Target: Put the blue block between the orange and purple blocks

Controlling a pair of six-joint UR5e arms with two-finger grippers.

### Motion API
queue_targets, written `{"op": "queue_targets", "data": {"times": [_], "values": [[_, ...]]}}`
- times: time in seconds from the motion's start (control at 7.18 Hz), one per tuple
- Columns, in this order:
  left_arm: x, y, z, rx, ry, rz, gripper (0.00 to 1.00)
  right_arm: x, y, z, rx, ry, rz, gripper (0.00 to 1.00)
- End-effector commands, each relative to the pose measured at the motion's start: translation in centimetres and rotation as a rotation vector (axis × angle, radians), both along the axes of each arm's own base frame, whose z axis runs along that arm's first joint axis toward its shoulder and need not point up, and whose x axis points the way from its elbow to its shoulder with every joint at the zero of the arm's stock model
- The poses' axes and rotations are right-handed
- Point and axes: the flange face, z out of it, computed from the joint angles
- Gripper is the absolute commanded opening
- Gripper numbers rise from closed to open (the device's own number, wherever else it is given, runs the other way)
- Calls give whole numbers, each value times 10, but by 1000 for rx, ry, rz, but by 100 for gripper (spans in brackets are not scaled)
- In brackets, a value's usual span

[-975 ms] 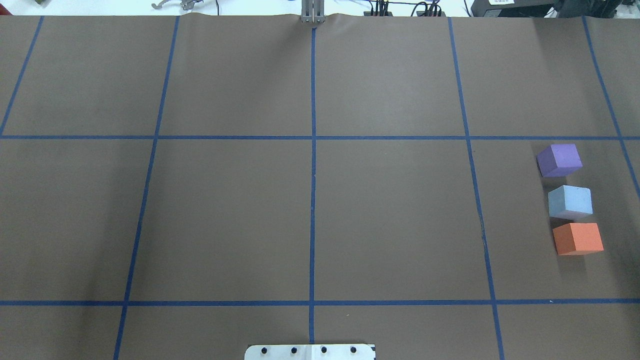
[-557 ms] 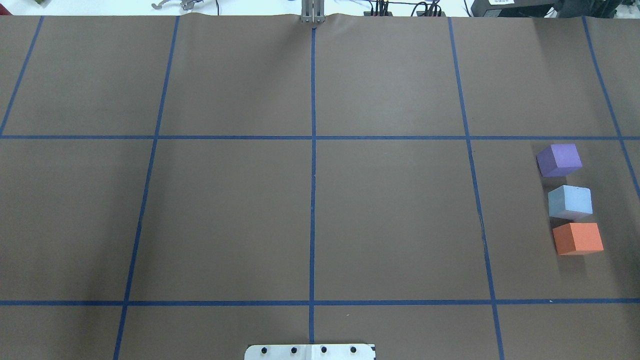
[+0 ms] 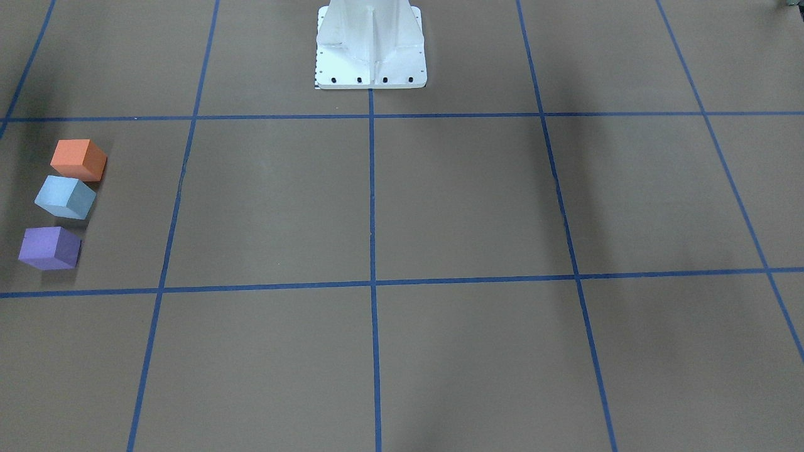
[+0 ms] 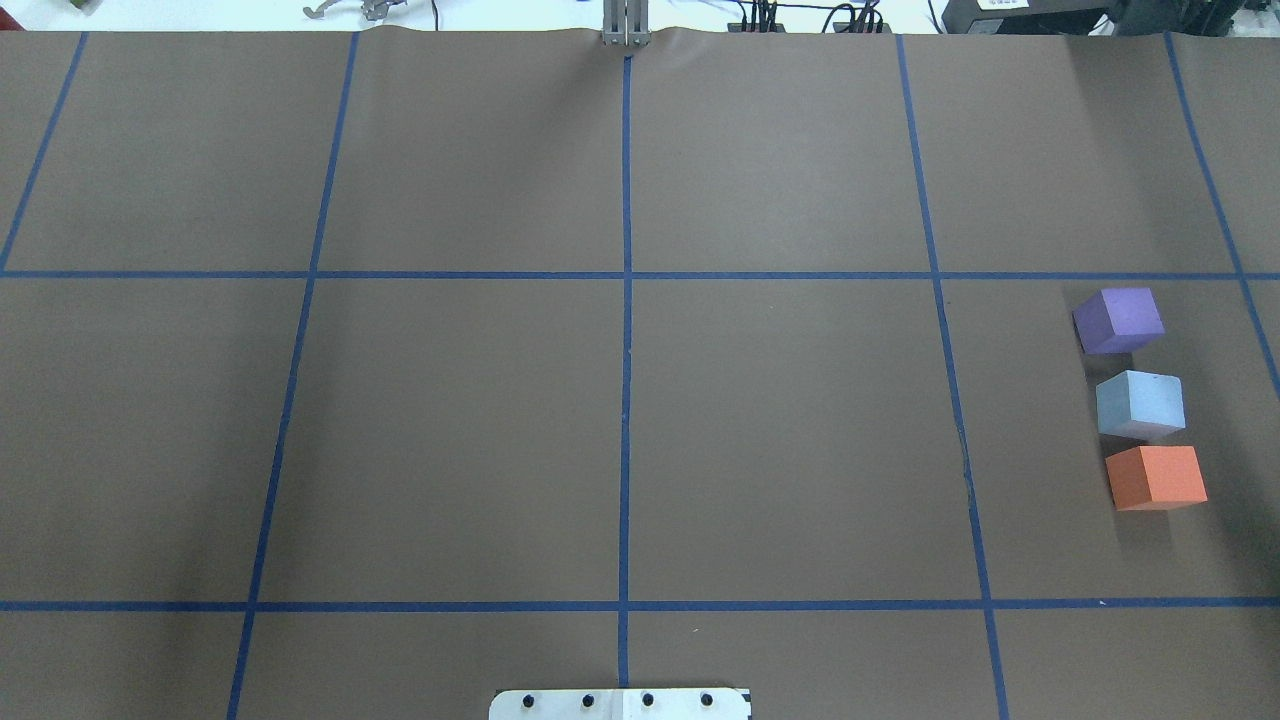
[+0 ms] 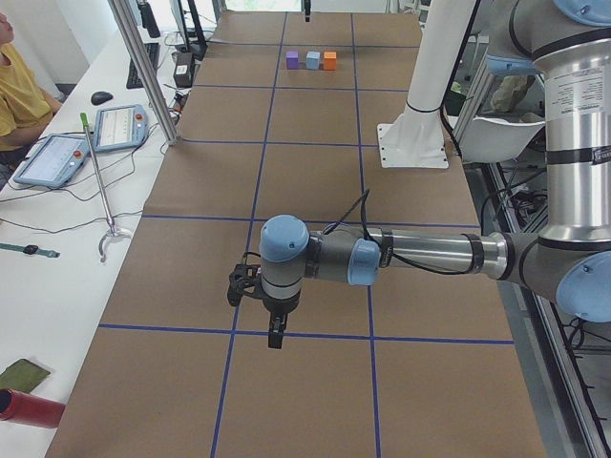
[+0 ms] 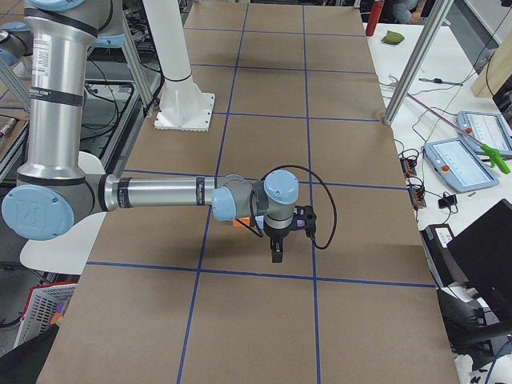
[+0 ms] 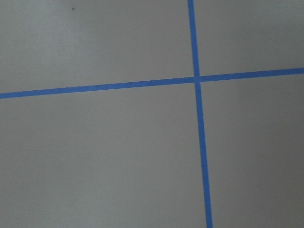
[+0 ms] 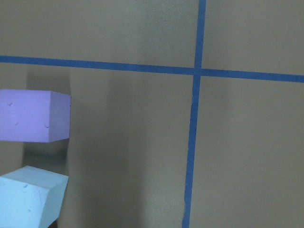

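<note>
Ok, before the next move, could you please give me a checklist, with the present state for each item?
1. The blue block lies between the purple block and the orange block: ok.
2. The blue block is apart from the purple block: ok.
3. The blue block is apart from the orange block: ok.
4. No pincer grips any block: ok.
5. The right pincer is open: cannot tell.
6. The left pincer is open: cannot tell.

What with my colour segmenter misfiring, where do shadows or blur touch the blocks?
Overhead exterior: sharp, small dark shadows hug the purple block, blue block and orange block. Exterior front-facing: even light, faint broad shadow bands on the table. Right wrist-mounted: a soft shadow beside the two cropped blocks, no glare.
</note>
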Motion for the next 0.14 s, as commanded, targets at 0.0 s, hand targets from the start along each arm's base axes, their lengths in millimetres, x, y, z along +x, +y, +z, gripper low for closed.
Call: {"op": "queue_targets", "data": {"times": [0.0], "values": [[0, 1, 0, -4, 6, -1, 100, 6, -26, -44, -96, 30, 19, 100]]}}
